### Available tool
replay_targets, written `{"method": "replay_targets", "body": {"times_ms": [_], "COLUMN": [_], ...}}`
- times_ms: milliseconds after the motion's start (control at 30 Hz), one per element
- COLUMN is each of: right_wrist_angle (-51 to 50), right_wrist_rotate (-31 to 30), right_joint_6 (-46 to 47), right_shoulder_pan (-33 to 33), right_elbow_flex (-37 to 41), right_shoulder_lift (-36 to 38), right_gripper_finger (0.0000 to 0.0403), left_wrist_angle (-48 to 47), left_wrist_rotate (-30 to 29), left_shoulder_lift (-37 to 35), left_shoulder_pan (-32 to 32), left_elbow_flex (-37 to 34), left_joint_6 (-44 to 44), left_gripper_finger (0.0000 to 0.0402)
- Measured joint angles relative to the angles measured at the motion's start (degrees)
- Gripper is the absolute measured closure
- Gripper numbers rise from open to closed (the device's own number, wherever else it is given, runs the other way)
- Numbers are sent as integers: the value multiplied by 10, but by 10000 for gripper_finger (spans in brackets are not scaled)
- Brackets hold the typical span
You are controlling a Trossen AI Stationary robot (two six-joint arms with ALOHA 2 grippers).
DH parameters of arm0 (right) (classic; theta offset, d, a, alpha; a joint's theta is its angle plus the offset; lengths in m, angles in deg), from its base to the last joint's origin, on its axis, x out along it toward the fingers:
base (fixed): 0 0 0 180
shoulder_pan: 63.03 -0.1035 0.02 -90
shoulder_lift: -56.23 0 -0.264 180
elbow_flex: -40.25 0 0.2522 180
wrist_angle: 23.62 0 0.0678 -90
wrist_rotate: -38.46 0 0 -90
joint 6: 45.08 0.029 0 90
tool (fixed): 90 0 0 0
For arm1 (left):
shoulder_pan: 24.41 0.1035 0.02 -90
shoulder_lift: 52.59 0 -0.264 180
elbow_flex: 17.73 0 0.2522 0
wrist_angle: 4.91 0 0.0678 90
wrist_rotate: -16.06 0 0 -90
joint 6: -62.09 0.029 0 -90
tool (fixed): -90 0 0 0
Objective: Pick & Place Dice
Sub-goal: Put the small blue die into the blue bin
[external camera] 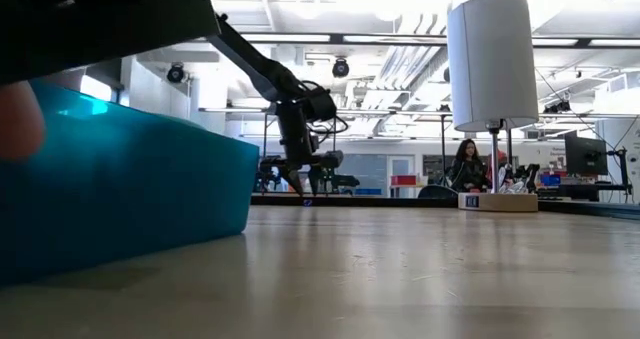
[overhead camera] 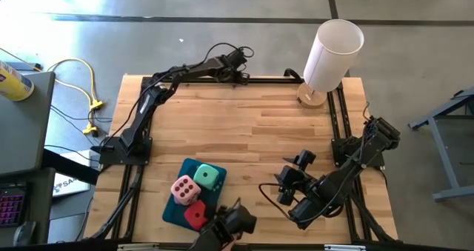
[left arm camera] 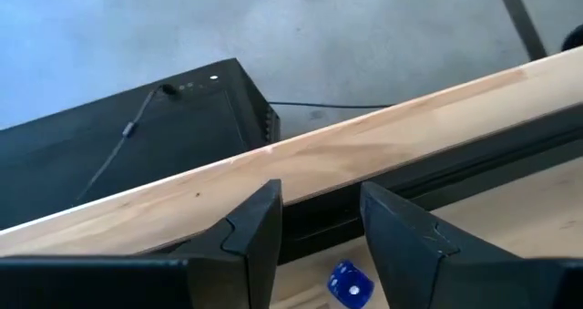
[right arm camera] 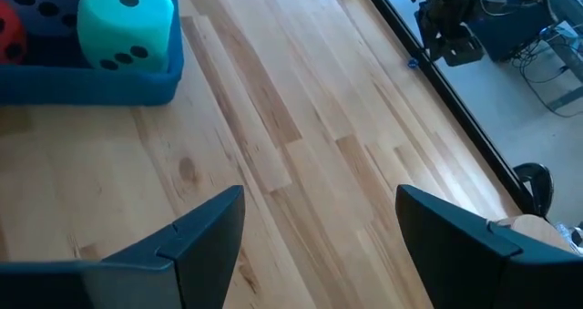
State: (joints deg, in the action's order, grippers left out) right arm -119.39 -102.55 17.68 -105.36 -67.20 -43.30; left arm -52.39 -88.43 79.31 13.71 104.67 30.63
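**Left tool poised over a small blue die at the far rail**

The left tool (left arm camera: 319,200) hangs at the far edge of the counter (overhead camera: 244,125), its fingers apart and clamped on nothing. A small blue die (left arm camera: 348,284) lies on the wood just below and ahead of the gap. It looks hard, light and slick. It would likely skid if nudged from one side, so the fingers should straddle it squarely and close on two opposite flat faces.

The right tool (right arm camera: 319,200) waits with its fingers wide apart and empty. Ahead of it, to one side, sits the teal tray (right arm camera: 91,86). The tray holds the mint green die (right arm camera: 126,26), the red die (overhead camera: 195,215) and the pink die (overhead camera: 183,189). The darker one beside the green is the pink die (right arm camera: 46,8). These look soft, light and yielding.
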Motion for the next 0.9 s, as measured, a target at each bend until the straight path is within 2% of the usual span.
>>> {"method": "replay_targets", "body": {"times_ms": [467, 900], "right_wrist_angle": [0, 6], "right_wrist_rotate": [1, 1], "right_joint_6": [-5, -10], "right_shoulder_pan": [1, 1], "right_elbow_flex": [0, 0], "right_shoulder_lift": [0, 0], "right_gripper_finger": [126, 126], "left_wrist_angle": [-36, -61], "left_wrist_rotate": [-68, -59], "left_shoulder_lift": [1, 2], "left_shoulder_pan": [-36, -46], "left_elbow_flex": [-1, -1], "left_joint_6": [2, -18], "left_gripper_finger": [254, 254]}}
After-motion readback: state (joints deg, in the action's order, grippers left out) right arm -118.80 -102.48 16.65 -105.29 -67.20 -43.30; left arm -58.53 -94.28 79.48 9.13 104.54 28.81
